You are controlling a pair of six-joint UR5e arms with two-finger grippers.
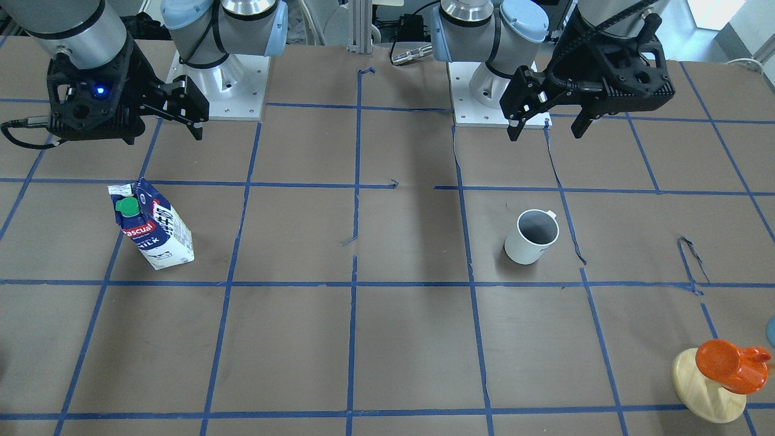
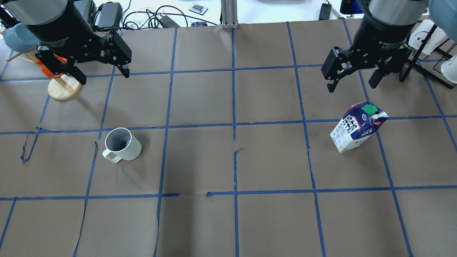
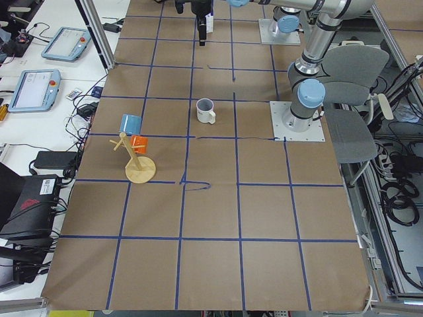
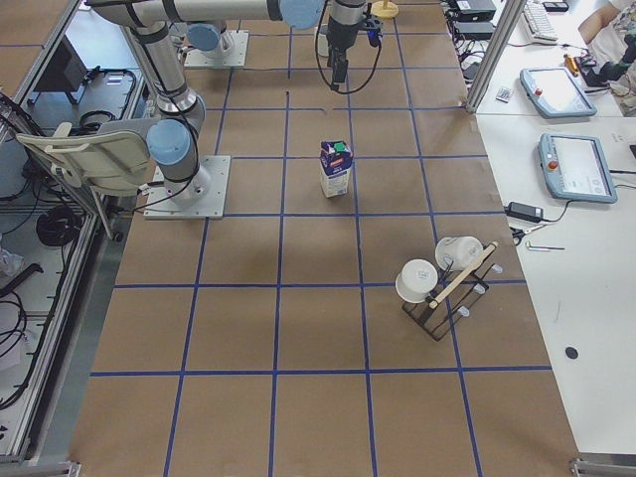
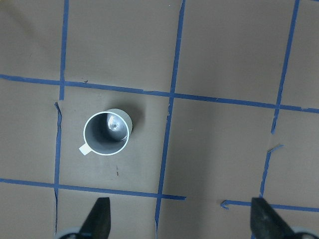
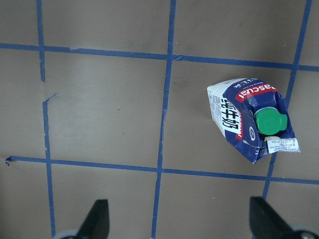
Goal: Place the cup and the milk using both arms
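The cup (image 2: 123, 144), a pale mug with a dark inside, stands upright on the brown table on my left side. It also shows in the front view (image 1: 531, 236) and the left wrist view (image 5: 106, 133). The milk (image 2: 357, 132), a blue and white carton with a green cap, stands upright on my right side, and shows in the front view (image 1: 154, 227) and the right wrist view (image 6: 251, 122). My left gripper (image 2: 103, 76) hangs open and empty above the table, beyond the cup. My right gripper (image 2: 351, 85) hangs open and empty above and beyond the milk.
A wooden mug stand (image 2: 64, 87) with an orange and a blue mug stands at the far left, partly behind my left gripper. A black rack (image 2: 428, 53) with white cups stands at the far right. Blue tape lines grid the table. The arm bases (image 1: 221, 85) sit at the table's robot-side edge.
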